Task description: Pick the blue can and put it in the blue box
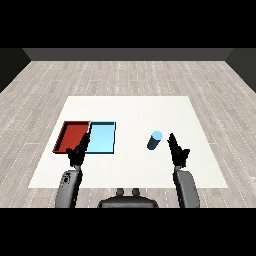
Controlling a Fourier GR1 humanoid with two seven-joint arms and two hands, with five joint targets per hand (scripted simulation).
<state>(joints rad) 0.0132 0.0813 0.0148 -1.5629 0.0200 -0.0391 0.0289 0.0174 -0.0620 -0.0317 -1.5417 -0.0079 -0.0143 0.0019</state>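
Observation:
The blue can (154, 140) stands on the white table (130, 112), right of centre. My right hand (178, 151) is just to its right and slightly nearer me, fingers straight and open, a small gap from the can. The light blue tray (102, 138) lies left of centre with nothing in it. My left hand (78, 151) is open, raised over the near edge where the red tray (71, 136) and the blue tray meet, holding nothing.
The red tray lies directly left of the blue tray, their sides touching. White table surface stretches between the blue tray and the can, and behind both. Grey plank floor surrounds the table.

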